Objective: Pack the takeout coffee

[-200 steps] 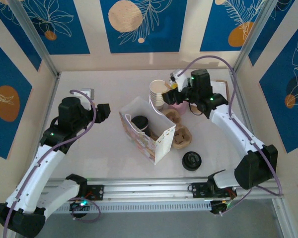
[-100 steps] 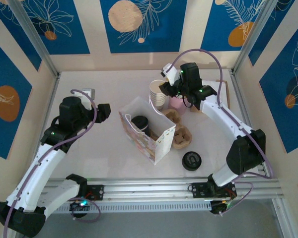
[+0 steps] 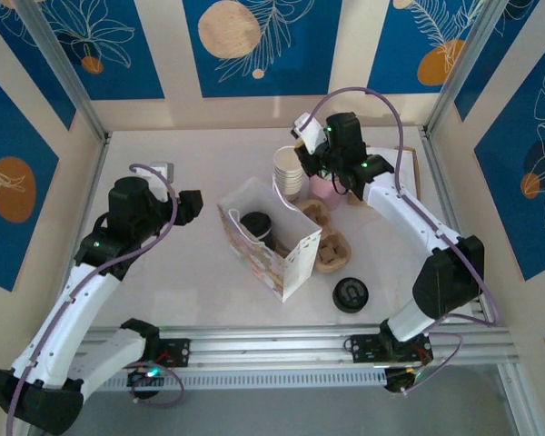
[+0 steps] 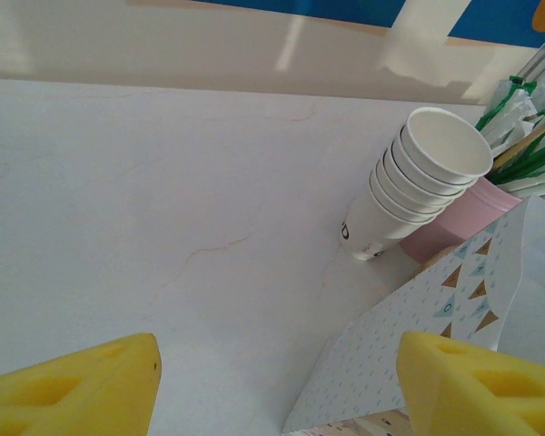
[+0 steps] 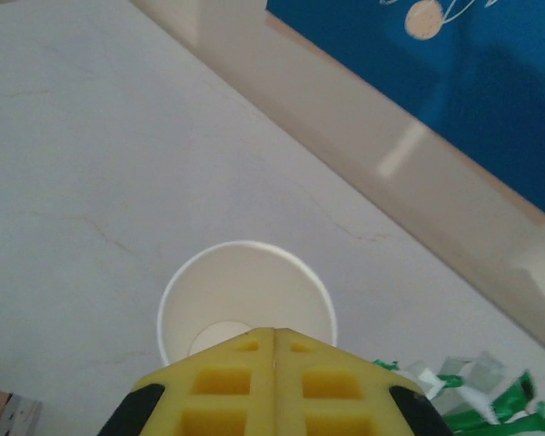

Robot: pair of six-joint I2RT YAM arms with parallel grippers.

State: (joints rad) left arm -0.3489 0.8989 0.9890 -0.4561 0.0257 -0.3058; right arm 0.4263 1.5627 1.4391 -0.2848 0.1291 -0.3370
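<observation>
Swung over since a second ago, the right end effector [image 3: 312,160] is clenched at the rim of the cup stack [image 3: 289,173], stood just beneath it.

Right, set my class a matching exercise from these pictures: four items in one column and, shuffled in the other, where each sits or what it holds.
Column one
1 white cup stack
2 loose black lid
3 lidded cup
4 pink pot

Column two
a inside the patterned bag
b holding green-wrapped sticks
c flat on the table, by the cardboard carrier
d just below the shut right tool

Pairs: 1-d, 2-c, 3-a, 4-b
</observation>
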